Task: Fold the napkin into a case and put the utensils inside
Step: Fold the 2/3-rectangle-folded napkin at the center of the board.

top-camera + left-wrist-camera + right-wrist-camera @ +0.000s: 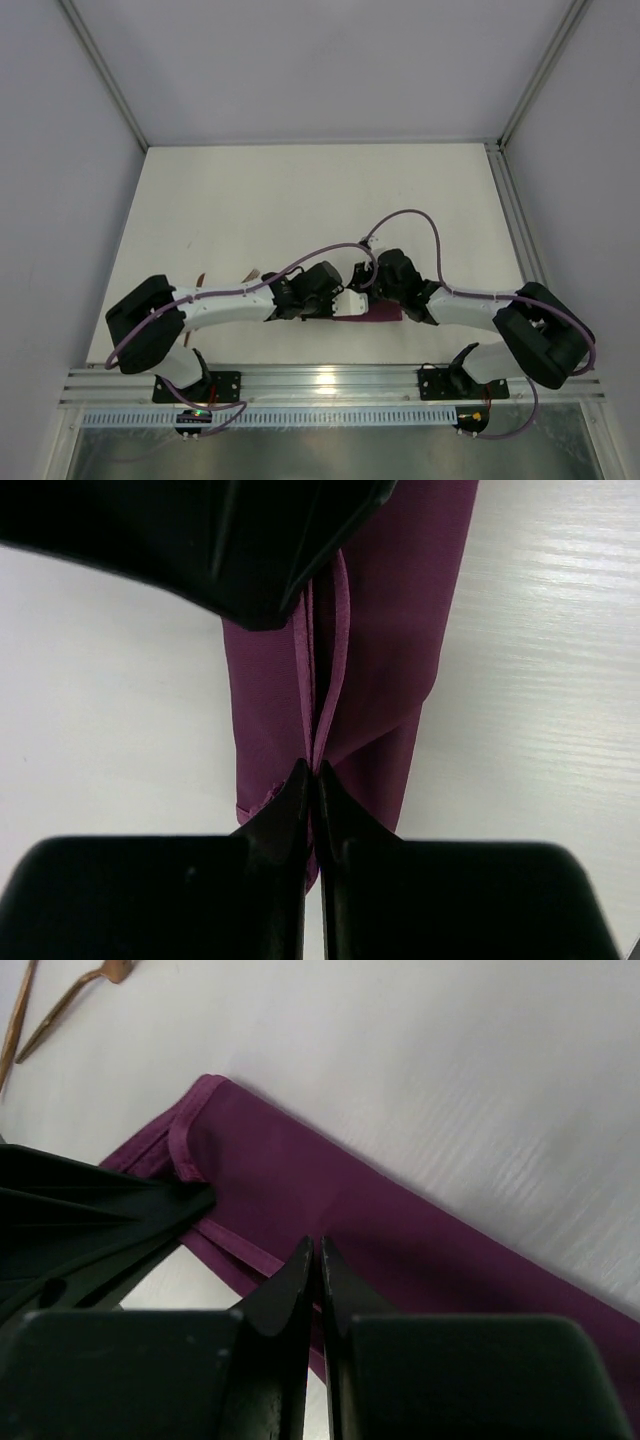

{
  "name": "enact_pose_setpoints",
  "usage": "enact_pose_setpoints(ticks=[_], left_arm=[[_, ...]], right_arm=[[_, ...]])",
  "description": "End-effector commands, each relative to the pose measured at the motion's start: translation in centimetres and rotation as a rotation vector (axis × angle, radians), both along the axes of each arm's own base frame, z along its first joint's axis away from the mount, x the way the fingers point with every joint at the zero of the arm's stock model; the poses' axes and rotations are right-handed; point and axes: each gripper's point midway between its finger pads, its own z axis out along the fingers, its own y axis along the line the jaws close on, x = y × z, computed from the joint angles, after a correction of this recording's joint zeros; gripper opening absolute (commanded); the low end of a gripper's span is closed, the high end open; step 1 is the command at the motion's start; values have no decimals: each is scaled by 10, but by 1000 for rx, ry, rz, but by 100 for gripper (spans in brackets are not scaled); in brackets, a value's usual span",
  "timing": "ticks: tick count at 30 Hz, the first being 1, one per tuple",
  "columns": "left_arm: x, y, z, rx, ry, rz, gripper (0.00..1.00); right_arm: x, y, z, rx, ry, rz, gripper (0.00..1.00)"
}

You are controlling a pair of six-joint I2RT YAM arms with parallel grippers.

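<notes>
As we judge it, the main risk is a slip. Both grippers hold only a thin hem, so an uneven lift or a pull apart could drag the cloth free or let the layers spring open. The left gripper [312, 776] is clamped on the doubled, stitched edge of the napkin [390, 630], jaws pressed together with no gap. The right gripper [316, 1252] is closed on the napkin's near edge in the same way, just beside the left one. The napkin is folded into a narrow plum-purple strip, smooth and matte, and its hem curls round at one corner. It rests on the white table [540, 680]. The utensils [70, 995], slim copper pieces, lie well apart from the napkin, off its left side.
</notes>
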Motion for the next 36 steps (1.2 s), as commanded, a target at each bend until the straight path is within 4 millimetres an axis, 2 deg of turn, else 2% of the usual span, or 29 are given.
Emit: enact_pose_setpoints(ticks=[1,6,9,10,12,14,16,17,19,21,23,24,25,27,28,31,34,36], left_arm=[[-11,0,-6,15,35,-55,0],[-26,0,-10,32,93,-107,1],[-40,0,-8,33,160,-151,20],[-48,5,-8,54,196,-168,30],[-60,0,4,26,252,-213,37],[-70,6,18,34,286,-248,37],[-77,-1,41,-12,313,-300,37],[-81,3,52,-19,327,-305,37],[-82,-3,74,-80,332,-322,35],[-65,-3,89,-136,282,-284,31],[-33,8,85,-126,193,-189,29],[-17,3,86,-145,132,-160,30],[-4,12,73,-100,84,-110,33],[9,8,63,-94,20,-113,41],[11,12,45,-58,19,-107,44],[20,7,28,-39,-12,-121,49],[17,7,11,12,-53,-177,51],[4,8,-2,41,-65,-238,51]], right_arm=[[-3,-1,-11,20,26,-44,8],[-11,-17,-46,-51,100,-95,6],[-13,-22,-57,-65,130,-130,5],[-12,-24,-58,-71,133,-141,5],[-15,-26,-62,-80,141,-142,4],[-15,-27,-62,-87,137,-137,4],[-15,-28,-62,-91,134,-135,4],[-14,-27,-61,-91,128,-131,4],[-14,-27,-62,-91,129,-124,4],[-15,-26,-62,-93,129,-118,3],[-15,-26,-62,-92,127,-114,4],[-15,-26,-62,-92,127,-113,3],[-15,-25,-62,-89,126,-112,3],[-15,-24,-62,-86,126,-106,3],[-16,-23,-62,-83,130,-102,3],[-15,-22,-61,-74,128,-102,3],[-16,-22,-61,-68,130,-102,3],[-16,-21,-61,-66,131,-100,3]])
